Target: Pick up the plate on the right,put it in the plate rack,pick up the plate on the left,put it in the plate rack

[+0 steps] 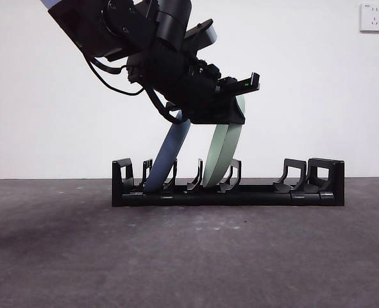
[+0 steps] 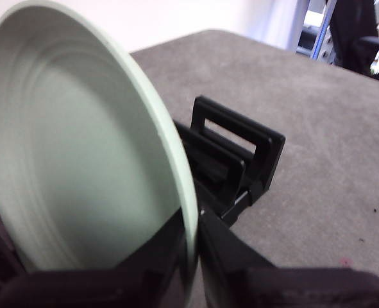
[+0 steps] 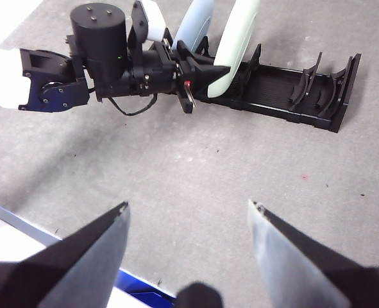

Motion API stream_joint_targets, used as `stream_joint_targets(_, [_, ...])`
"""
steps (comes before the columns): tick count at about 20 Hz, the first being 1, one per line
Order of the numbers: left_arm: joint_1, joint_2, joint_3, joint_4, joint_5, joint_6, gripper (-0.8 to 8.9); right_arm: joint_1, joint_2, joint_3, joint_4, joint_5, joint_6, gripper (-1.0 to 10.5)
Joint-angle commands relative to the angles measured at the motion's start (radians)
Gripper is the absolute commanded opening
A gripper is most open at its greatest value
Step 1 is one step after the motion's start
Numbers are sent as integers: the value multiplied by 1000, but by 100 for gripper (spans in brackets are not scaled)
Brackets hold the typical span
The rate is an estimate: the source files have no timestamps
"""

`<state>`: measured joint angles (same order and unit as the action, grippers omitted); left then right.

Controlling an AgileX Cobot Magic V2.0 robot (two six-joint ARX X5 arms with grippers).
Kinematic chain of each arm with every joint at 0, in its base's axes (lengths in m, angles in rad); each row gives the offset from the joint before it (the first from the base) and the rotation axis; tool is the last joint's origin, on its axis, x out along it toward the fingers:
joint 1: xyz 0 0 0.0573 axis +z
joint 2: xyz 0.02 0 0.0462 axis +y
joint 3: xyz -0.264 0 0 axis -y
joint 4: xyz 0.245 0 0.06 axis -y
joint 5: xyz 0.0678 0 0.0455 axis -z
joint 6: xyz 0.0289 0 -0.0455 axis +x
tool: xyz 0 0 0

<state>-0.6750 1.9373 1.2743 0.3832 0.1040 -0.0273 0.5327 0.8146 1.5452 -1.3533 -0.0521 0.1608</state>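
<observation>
The black plate rack (image 1: pixel 324 174) lies across the grey table. A blue plate (image 1: pixel 170 153) leans in a slot near its left end. A pale green plate (image 1: pixel 222 154) stands tilted in a middle slot, its lower edge down between the dividers. My left gripper (image 1: pixel 237 106) comes down from the upper left and is shut on the green plate's top rim. In the left wrist view the green plate (image 2: pixel 80 141) fills the left half of the frame, its rim between the jaws of the left gripper (image 2: pixel 194 221), with the rack (image 2: pixel 240 141) behind. My right gripper (image 3: pixel 188 212) hangs open, well back from the rack (image 3: pixel 279 90).
Dividers at the rack's right end (image 1: pixel 298 176) hold nothing. A wall socket (image 1: pixel 373 16) is on the white wall at the back. A white and blue edge (image 3: pixel 9 237) borders the table near the right gripper.
</observation>
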Motion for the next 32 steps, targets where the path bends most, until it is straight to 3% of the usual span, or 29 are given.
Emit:
stream_joint_targets(1, [0, 21, -3, 6, -2, 3, -9, 3, -2, -12, -24, 2, -3, 315])
stream_joint_targets(16, [-14, 29, -3, -76, 12, 28, 21, 3, -2, -13, -24, 8, -4, 315])
stream_joint_targets(18, [-14, 29, -3, -76, 12, 28, 166, 3, -2, -13, -24, 8, -4, 315])
stream_joint_targets(19, [-14, 29, -3, -78, 12, 28, 192, 3, -2, -13, -24, 8, -4, 315])
stream_joint_targets(32, [-24, -69, -3, -167, 34, 9, 193, 3, -2, -13, -24, 8, -9, 315])
